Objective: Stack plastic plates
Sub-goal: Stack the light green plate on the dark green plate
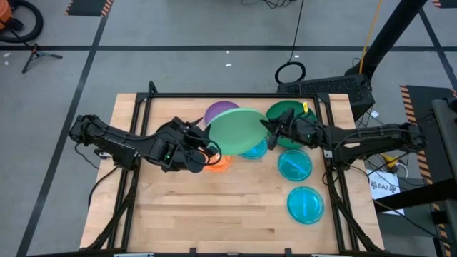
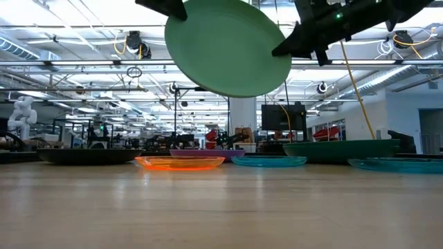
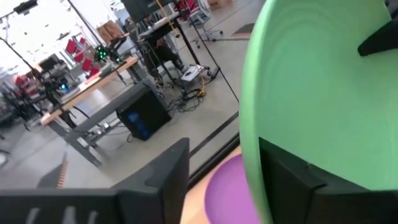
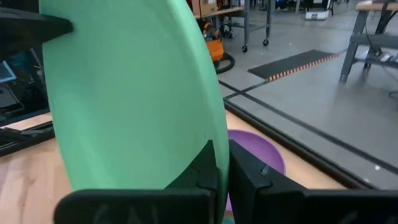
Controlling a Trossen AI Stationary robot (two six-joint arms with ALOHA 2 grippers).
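Two pincers meet at the mint green plate [image 1: 238, 130], airborne above the purple plate [image 1: 221, 112]: right pincer [image 4: 222, 163] pinches its rim, left pincer [image 3: 219, 174] stands spread at the opposite edge. Dark green plate [image 1: 288, 113], orange plate [image 1: 218, 163] and cyan plates [image 1: 295, 165] lie around it on the counter [image 1: 221, 210], mostly unstacked, so most work remains.

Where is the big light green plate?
The mint green plate is up in the air over the table's middle, pinched by the right gripper, above the purple plate.
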